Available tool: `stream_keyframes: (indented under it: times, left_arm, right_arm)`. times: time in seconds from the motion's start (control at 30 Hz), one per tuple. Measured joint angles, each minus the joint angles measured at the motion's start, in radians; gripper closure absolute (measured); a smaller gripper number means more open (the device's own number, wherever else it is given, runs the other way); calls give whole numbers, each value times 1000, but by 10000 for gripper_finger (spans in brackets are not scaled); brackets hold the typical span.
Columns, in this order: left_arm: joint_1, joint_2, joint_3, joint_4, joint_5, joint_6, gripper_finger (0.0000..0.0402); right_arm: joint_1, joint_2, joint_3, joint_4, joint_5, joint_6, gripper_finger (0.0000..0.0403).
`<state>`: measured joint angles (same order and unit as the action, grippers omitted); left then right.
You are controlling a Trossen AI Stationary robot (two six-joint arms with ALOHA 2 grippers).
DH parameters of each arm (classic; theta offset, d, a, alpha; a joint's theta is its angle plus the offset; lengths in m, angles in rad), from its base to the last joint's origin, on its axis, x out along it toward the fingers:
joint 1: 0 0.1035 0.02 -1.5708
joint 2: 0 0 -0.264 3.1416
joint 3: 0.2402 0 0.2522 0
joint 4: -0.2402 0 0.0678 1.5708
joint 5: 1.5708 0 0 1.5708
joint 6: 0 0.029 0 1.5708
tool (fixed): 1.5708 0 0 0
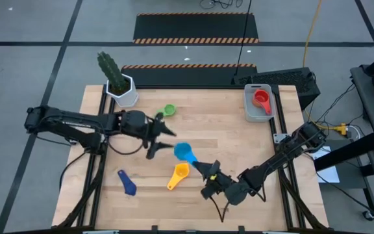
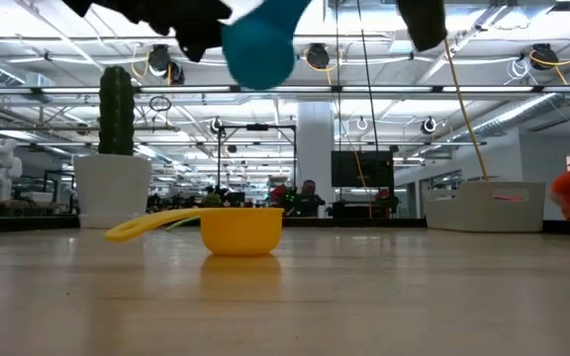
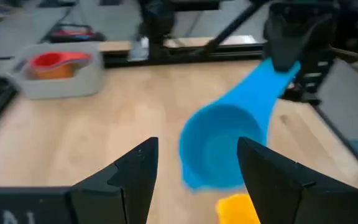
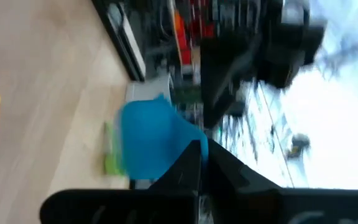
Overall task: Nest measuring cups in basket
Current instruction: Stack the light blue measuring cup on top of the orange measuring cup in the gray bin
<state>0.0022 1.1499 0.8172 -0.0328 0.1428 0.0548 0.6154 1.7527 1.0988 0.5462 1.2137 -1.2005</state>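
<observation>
A light blue measuring cup [image 1: 185, 152] hangs in the air over the middle of the table, with my right gripper [image 1: 201, 166] shut on it. My left gripper [image 1: 164, 142] stands open just left of the cup's bowl [image 3: 219, 152], fingers apart from it. A yellow cup [image 2: 240, 229] sits open side up on the table below, a dark blue cup [image 1: 127, 183] lies near the front left, and a green cup [image 1: 169, 110] lies toward the back. The grey basket [image 1: 260, 104] at the back right holds a red cup [image 3: 55, 61] and an orange one. My right gripper pinches the light blue cup's flat handle near its free end [image 4: 194, 144] between its two fingers. The fingers come about level from the table's near right. The cup is lifted clear of the table, its bowl [image 2: 260, 44] reaching out past the fingertips.
A white pot with a cactus [image 1: 122, 88] stands at the table's back left corner. Bare wood lies between the cups and the basket. A keyboard [image 1: 278, 79] sits beyond the far edge.
</observation>
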Motion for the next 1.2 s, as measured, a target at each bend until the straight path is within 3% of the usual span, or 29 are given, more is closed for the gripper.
stream_keyframes:
  times: [0.1, 0.27, 0.4, 0.7, 0.93, 1.2]
  left_arm:
    - [11, -14, 0, 67, -45, -2, 181]
    - [24, -61, -1, 115, -68, -8, 181]
    - [25, -95, -2, 127, -68, -11, 181]
    - [41, -156, -5, 115, -73, 12, 181]
    - [79, -179, -5, 83, -73, 18, 181]
    - [147, -191, -5, 16, -74, 44, 181]
  right_arm:
    - [-7, 0, 0, -19, 83, 80, 403]
    - [-36, 0, 0, -20, 120, 176, 403]
    - [-78, -12, 0, -33, 134, 361, 403]
    - [-249, -173, -22, -198, -50, 565, 403]
    - [-447, -349, -178, -254, -164, 691, 403]
    - [-513, -506, -376, -254, 33, 597, 403]
